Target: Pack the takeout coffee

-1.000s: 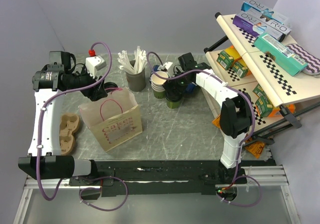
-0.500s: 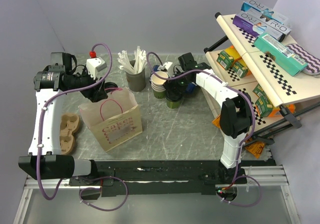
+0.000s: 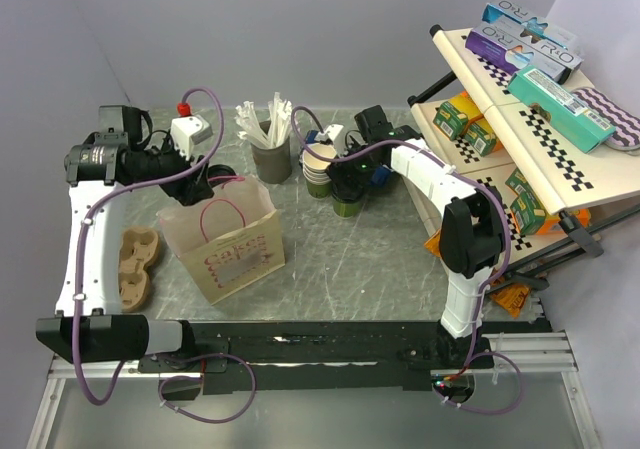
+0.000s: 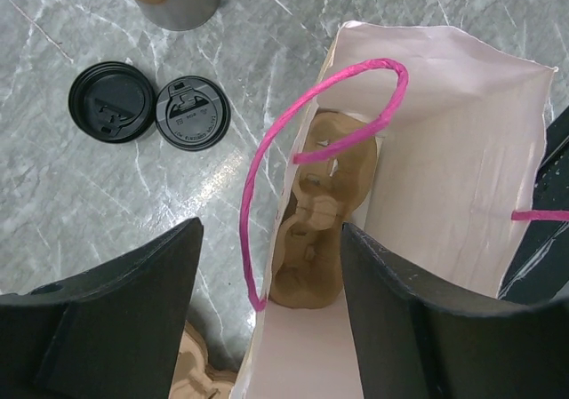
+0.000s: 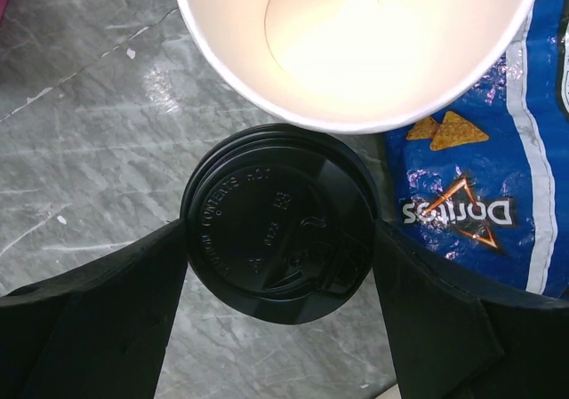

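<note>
The grey desk [image 3: 350, 259] shows the job barely begun, as I judge it. The paper bag [image 3: 235, 254] stands open at the left with a cardboard cup tray [image 4: 324, 212] lying inside. The coffee [image 5: 258, 195] stands on the desk just right of the middle, towards the far side. The left fingers [image 4: 116, 328] hang spread over the bag's rim and pink handle [image 4: 267, 177], gripping nothing. The right fingers [image 5: 107, 310] flank the coffee's lid, close against both sides; whether they press it yet I cannot tell. Lifting, carrying left and lowering into the bag remain. A stack of cream cups [image 5: 356, 26] crowds the coffee's far side, a chip packet [image 5: 471, 195] lies just beside it, and two loose lids [image 4: 111, 101] lie near the bag.
</note>
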Motion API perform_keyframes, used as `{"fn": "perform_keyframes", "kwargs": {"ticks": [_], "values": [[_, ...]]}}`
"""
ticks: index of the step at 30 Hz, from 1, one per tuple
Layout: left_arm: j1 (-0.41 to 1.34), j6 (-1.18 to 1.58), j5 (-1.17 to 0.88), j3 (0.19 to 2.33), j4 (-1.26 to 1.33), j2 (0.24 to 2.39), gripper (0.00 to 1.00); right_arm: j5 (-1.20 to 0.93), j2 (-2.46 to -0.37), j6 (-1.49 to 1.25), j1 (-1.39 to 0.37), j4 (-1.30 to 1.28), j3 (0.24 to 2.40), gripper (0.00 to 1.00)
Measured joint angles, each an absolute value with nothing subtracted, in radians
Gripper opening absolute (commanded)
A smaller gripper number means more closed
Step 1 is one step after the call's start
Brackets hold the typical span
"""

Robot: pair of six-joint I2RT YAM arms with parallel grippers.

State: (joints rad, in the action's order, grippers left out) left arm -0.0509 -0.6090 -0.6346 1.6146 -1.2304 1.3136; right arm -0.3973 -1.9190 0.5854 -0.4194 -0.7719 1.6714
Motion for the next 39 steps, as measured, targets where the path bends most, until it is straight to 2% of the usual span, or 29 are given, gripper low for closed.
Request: {"fn": "perform_keyframes", "kwargs": {"ticks": [14,15,17,18,20,21,28,31,34,37,39], "values": [[-0.051,-0.641,-0.562,1.621,-1.269,1.253,0.71,-0.393,-1.855,0.581,-0.421,-0.836,1.671,0.45],[-0.051,-0.653,-0.548,1.621,-1.281,1.246,0.71,-0.394,-1.833,0.581,-0.421,-0.847,1.671,0.43],[-0.053,-0.675,-0.522,1.621,-1.304,1.229,0.72,-0.398,-1.781,0.581,-0.421,-0.859,1.669,0.31],[-0.053,-0.686,-0.51,1.62,-1.311,1.219,0.72,-0.404,-1.75,0.581,-0.421,-0.861,1.667,0.16],[-0.056,-0.699,-0.49,1.613,-1.321,1.193,0.72,-0.414,-1.685,0.58,-0.423,-0.864,1.662,0.03],[-0.057,-0.705,-0.479,1.604,-1.326,1.179,0.72,-0.422,-1.65,0.578,-0.424,-0.868,1.662,0.0],[-0.059,-0.71,-0.435,1.544,-1.322,1.159,0.71,-0.476,-1.527,0.573,-0.441,-0.906,1.662,0.0],[-0.06,-0.709,-0.427,1.531,-1.313,1.177,0.68,-0.503,-1.507,0.574,-0.45,-0.916,1.662,0.0],[-0.06,-0.696,-0.429,1.518,-1.292,1.203,0.61,-0.544,-1.484,0.575,-0.458,-0.923,1.662,0.0],[-0.06,-0.695,-0.443,1.52,-1.283,1.25,0.49,-0.59,-1.438,0.58,-0.471,-0.923,1.662,0.0],[-0.06,-0.696,-0.455,1.522,-1.282,1.282,0.36,-0.625,-1.399,0.586,-0.485,-0.926,1.667,0.0]]}}
